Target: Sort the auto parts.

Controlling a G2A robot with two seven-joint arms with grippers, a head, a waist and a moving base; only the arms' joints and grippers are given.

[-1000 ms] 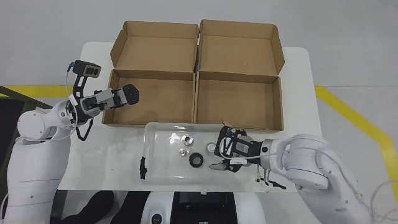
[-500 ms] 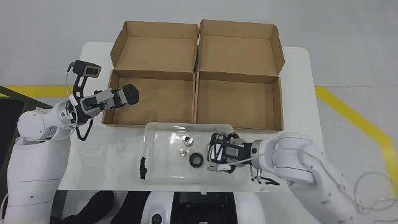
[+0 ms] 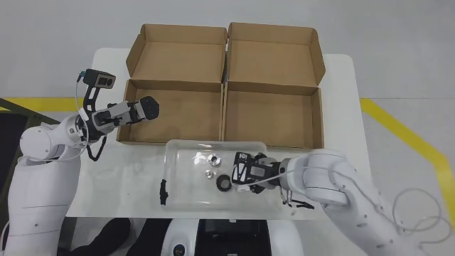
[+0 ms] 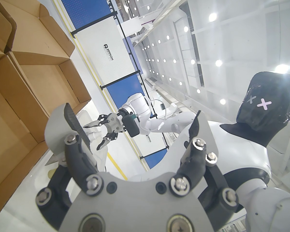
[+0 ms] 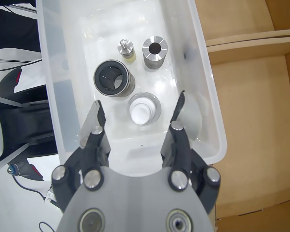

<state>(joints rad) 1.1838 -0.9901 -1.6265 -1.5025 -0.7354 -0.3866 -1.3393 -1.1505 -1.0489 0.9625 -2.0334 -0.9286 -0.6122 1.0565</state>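
A clear plastic bin (image 5: 203,73) (image 3: 178,156) at the table's front edge holds several auto parts. These are a black ring-shaped bearing (image 5: 113,78) (image 3: 225,183), a small steel stud (image 5: 126,49), a steel cylinder with a dark bore (image 5: 154,51) (image 3: 212,160) and a clear cap with a white core (image 5: 143,111). My right gripper (image 5: 140,108) (image 3: 240,174) hangs partly open above the bin, one finger on each side of the clear cap and apart from it. My left gripper (image 4: 133,126) (image 3: 151,108) stands open and empty by the left edge of the left box.
Two open cardboard boxes (image 3: 178,117) (image 3: 274,117) lie side by side behind the bin, lids folded back. The left box wall (image 4: 26,92) is close to my left gripper. Black tape (image 3: 163,192) marks the bin's left end.
My right gripper has slid left along the bin, closing in on the parts. The left arm has not moved.
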